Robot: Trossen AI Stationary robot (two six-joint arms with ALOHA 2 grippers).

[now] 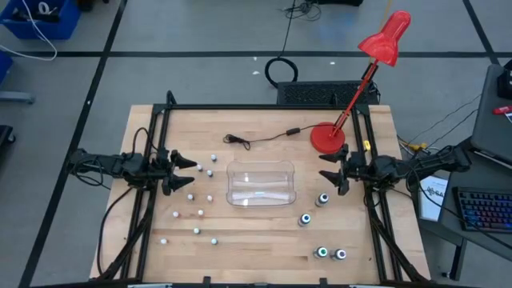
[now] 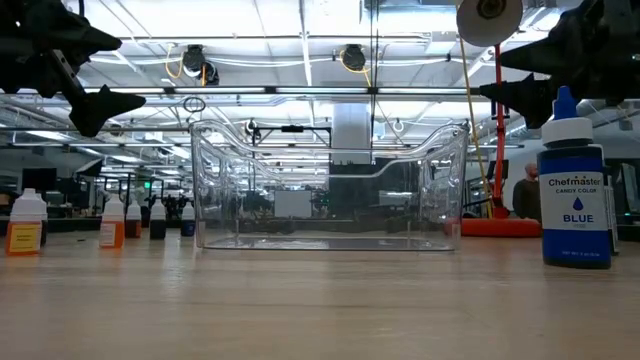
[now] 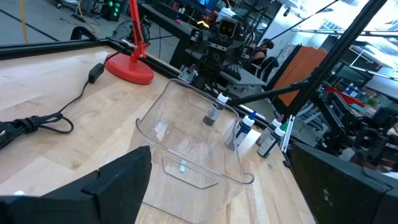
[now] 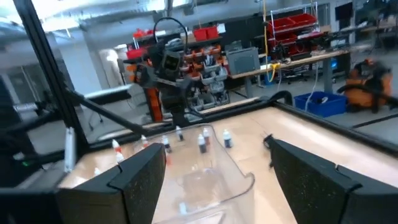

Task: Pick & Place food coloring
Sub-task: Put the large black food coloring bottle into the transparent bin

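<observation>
We can read "Chefmaster Candy Color BLUE" on the blue bottle (image 2: 572, 190), while left gripper (image 1: 186, 173) and right gripper (image 1: 331, 169) hang wide, empty.

Pale matt wood table (image 1: 264, 232), glossy clear plastic tub (image 1: 261, 183) (smooth walls).

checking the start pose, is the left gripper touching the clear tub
Apart. In the high view bare table shows between the left gripper and the clear tub, and small bottles stand in that gap.

Red lamp (image 1: 376, 60), blue-labelled bottle (image 2: 573, 185)
</observation>
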